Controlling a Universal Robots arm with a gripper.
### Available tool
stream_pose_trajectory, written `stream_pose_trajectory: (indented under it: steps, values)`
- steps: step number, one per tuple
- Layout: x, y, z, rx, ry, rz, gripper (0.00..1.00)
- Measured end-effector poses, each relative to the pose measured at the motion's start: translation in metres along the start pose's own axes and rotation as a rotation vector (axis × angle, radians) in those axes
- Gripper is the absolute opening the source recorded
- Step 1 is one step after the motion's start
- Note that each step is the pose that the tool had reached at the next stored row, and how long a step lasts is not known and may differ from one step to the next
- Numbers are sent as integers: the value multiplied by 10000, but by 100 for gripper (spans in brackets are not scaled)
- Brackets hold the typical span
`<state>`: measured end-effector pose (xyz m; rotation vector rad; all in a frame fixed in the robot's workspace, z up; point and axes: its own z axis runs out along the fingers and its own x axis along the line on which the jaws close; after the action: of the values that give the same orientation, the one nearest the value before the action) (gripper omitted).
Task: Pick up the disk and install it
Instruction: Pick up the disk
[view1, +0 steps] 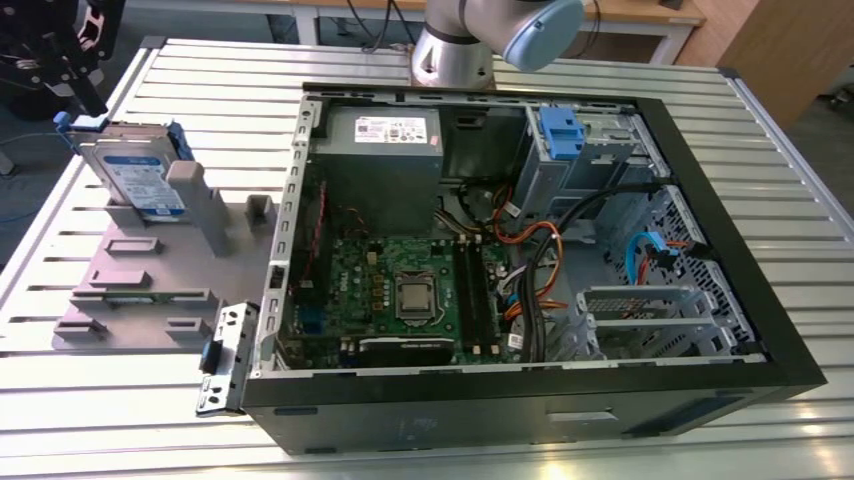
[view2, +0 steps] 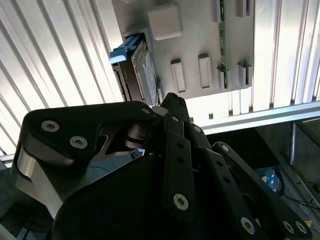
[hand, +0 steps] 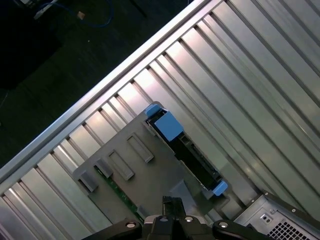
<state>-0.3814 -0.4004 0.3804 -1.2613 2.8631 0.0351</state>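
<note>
The disk is a silver hard drive with a white-and-blue label in a blue carrier. It stands on edge in a grey holder on the exterior view's left. Both wrist views look down on its top edge, as the disk and the disk. My black gripper hangs just above the disk's upper far corner, a little apart from the blue carrier. The gripper has its fingertips together with nothing between them; the gripper points down at the holder beside the disk.
An open computer case lies on the slatted metal table, showing a motherboard, cables, a grey power supply and a drive cage with a blue latch. The arm's base stands behind the case. The table's edge runs just past the holder.
</note>
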Motion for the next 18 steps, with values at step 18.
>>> stream_pose_trajectory:
  steps: [18]
  values:
    - [0,0,0,-6,5,-305,11]
